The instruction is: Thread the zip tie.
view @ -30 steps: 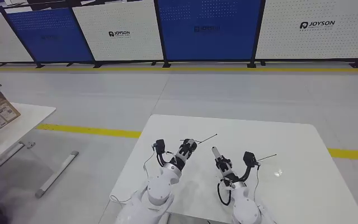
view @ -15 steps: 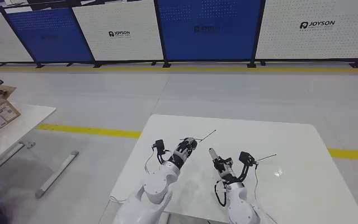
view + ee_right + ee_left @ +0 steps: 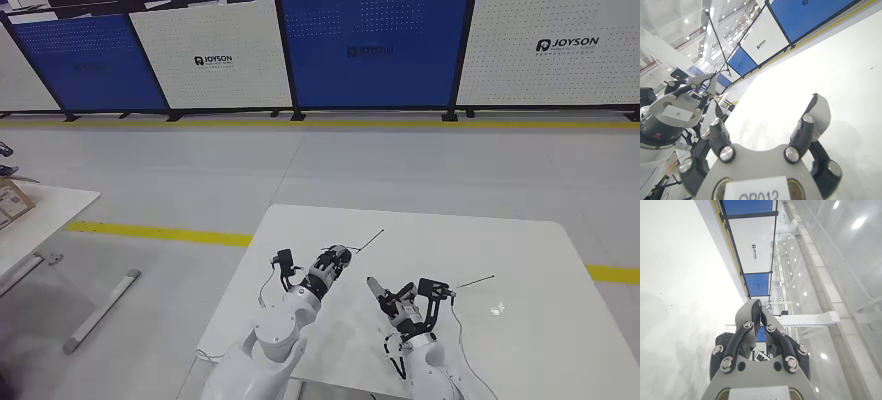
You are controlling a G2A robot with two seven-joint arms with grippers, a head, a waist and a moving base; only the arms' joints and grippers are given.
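A thin black zip tie (image 3: pixel 368 240) sticks out of my left gripper (image 3: pixel 340 255) over the white table (image 3: pixel 450 235), pointing away to the right. The left gripper (image 3: pixel 759 310) has its pads pressed together. In the right wrist view the left gripper (image 3: pixel 712 76) is shut on the zip tie (image 3: pixel 715 36), whose long end rises to a small head. My right gripper (image 3: pixel 400 290) sits just right of the left one, nearer the table's front, and is open. Nothing lies between the right gripper's (image 3: pixel 766 103) fingers (image 3: pixel 817 106).
A second thin black strip (image 3: pixel 476 281) lies on the table right of the right gripper, with a small shiny spot (image 3: pixel 497 309) beyond it. The table's far and right parts are bare. Blue and white panels (image 3: pixel 370 50) stand behind a yellow floor line.
The right gripper has mainly turned in place. The left gripper has kept its place with the zip tie.
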